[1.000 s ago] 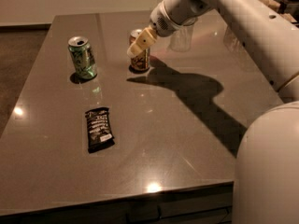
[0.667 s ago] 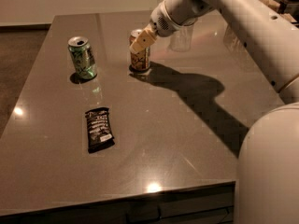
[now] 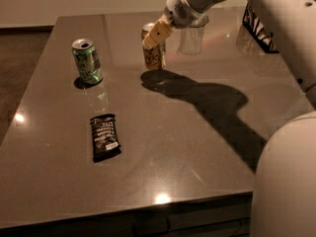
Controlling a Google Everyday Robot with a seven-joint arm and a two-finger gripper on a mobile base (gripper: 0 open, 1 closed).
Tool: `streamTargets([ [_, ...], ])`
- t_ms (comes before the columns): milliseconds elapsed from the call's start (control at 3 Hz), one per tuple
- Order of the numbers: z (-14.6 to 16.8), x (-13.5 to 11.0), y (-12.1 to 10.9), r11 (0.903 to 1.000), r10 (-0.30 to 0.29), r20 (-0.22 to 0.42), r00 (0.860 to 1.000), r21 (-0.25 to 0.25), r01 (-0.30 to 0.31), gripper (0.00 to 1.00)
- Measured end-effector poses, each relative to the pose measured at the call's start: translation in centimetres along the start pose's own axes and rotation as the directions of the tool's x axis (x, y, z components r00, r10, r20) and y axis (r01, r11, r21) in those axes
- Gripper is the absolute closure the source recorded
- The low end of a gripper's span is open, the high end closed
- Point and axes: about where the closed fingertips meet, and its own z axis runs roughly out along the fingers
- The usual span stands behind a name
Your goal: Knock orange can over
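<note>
The orange can [image 3: 155, 58] is held just above the grey table [image 3: 197, 147] at the back centre, orange-brown with dark markings. My gripper [image 3: 156, 34] reaches in from the upper right and sits in front of the can's upper part, covering most of its top, touching the rim. The can looks upright or barely tilted.
A green-and-white can [image 3: 88, 61] stands to the left of the orange can. A black snack packet [image 3: 104, 137] lies flat nearer the front. A clear glass cup [image 3: 192, 33] stands just right of and behind the orange can. A dark wire object [image 3: 256, 27] is at the back right.
My gripper has moved a little up and to the right at the orange can's top. The can has shifted slightly the same way and has been lifted off the table. The other things have not moved.
</note>
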Motion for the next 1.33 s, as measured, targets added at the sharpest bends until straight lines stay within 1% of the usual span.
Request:
streamTargets([
  [333,-3.1,0.9,1.5,0.9984,-0.05,-0.15,0.987,0.018,0.053,1.0],
  [667,-4.6,2.5,2.8,0.9922,-0.113,-0.311,0.944,0.016,0.124,1.0],
  [1000,-5.0,3.4,3.6,0.9781,-0.183,-0.448,0.875,0.008,0.208,1.0],
  [1333,-4.4,4.3,3.6,0.9585,-0.248,-0.566,0.786,-0.025,0.284,0.82],
])
